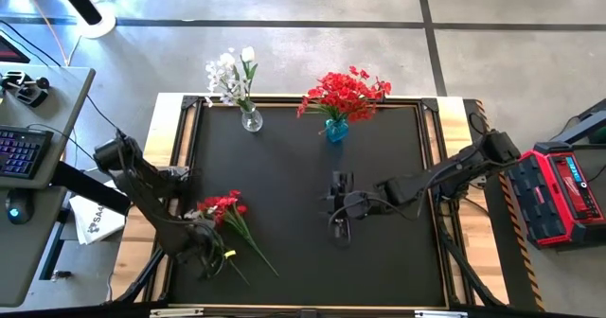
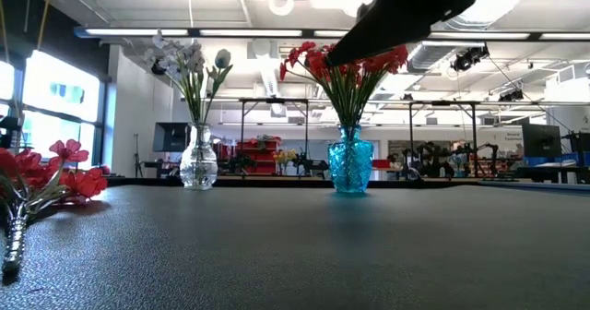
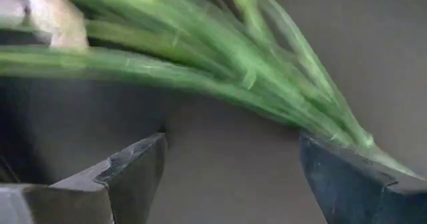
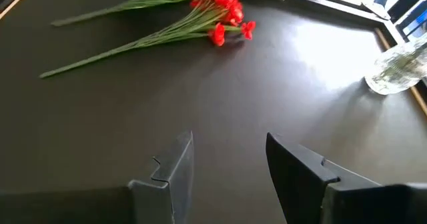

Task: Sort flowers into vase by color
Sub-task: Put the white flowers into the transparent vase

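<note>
Loose sprigs with red blooms (image 1: 225, 207) lie flat on the black mat near its left edge, their green stems (image 1: 258, 254) running toward the near edge. They also show in the right wrist view as sprigs (image 4: 217, 17) and in the low view as blooms (image 2: 51, 172). My left gripper (image 1: 208, 252) is open and low over these stems (image 3: 220, 64), one finger on either side. My right gripper (image 1: 339, 214) is open and hovers over the mat's middle, holding nothing. A clear vase (image 1: 251, 119) holds white flowers. A blue vase (image 1: 336, 129) holds red flowers. My left gripper stands open across the bundle of green stems, which lies on the mat. One stem (image 3: 373, 154) passes right by the tip of one finger (image 3: 347, 177). Whether it touches that finger, I cannot tell.
Both vases stand at the mat's far edge, the clear one (image 2: 198, 158) to the left of the blue one (image 2: 350, 162). A raised wooden frame (image 1: 454, 110) borders the mat. A desk with a keyboard (image 1: 24, 152) stands left of the table, a red case (image 1: 563, 190) to its right.
</note>
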Controlling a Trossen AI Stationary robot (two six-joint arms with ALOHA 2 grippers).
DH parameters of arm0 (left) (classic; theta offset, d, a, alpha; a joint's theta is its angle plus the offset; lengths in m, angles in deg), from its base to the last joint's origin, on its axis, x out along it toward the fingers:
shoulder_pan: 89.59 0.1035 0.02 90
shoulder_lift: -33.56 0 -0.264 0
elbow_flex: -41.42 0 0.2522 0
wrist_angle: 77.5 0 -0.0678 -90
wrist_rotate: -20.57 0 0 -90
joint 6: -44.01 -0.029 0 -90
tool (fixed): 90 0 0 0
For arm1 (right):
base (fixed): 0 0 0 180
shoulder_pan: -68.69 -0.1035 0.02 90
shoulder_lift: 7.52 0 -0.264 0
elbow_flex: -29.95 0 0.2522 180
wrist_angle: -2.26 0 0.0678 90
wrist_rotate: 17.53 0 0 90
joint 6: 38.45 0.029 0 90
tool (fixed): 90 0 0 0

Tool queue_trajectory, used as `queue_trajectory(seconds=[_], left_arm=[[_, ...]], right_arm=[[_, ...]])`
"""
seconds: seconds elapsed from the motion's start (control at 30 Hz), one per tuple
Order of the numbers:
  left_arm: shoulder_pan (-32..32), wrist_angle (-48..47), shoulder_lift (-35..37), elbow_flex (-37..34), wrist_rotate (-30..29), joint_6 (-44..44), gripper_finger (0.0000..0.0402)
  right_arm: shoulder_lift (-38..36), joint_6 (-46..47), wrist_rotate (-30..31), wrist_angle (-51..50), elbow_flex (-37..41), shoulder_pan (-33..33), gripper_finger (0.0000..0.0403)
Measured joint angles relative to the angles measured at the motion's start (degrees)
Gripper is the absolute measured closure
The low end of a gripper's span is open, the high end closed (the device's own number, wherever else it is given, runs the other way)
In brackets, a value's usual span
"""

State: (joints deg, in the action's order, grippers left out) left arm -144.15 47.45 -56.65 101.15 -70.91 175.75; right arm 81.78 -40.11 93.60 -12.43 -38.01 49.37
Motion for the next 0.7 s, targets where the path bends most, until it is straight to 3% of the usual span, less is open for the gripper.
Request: queue_trajectory(seconds=[0.1, 0.23, 0.57, 0.7], left_arm=[[0.11, -1.13, -1.56, 0.34, -4.06, 4.64, 0.0078], [2.62, -4.49, -4.16, 2.13, -6.48, 4.49, 0.0078], [3.4, -14.85, -4.99, 11.15, -14.18, -3.15, 0.0078], [3.73, -14.53, -4.99, 10.75, -21.0, -2.2, 0.0078]], right_arm=[[0.0, 1.35, 0.02, -1.16, 0.0, -0.7, 0.0242], [0.0, 1.66, 0.05, -2.4, 0.0, -1.6, 0.0242], [0.0, 2.91, 0.08, -3.58, 0.0, -2.55, 0.0242], [0.0, 2.79, 0.06, -3.6, 0.0, -3.03, 0.0242]])
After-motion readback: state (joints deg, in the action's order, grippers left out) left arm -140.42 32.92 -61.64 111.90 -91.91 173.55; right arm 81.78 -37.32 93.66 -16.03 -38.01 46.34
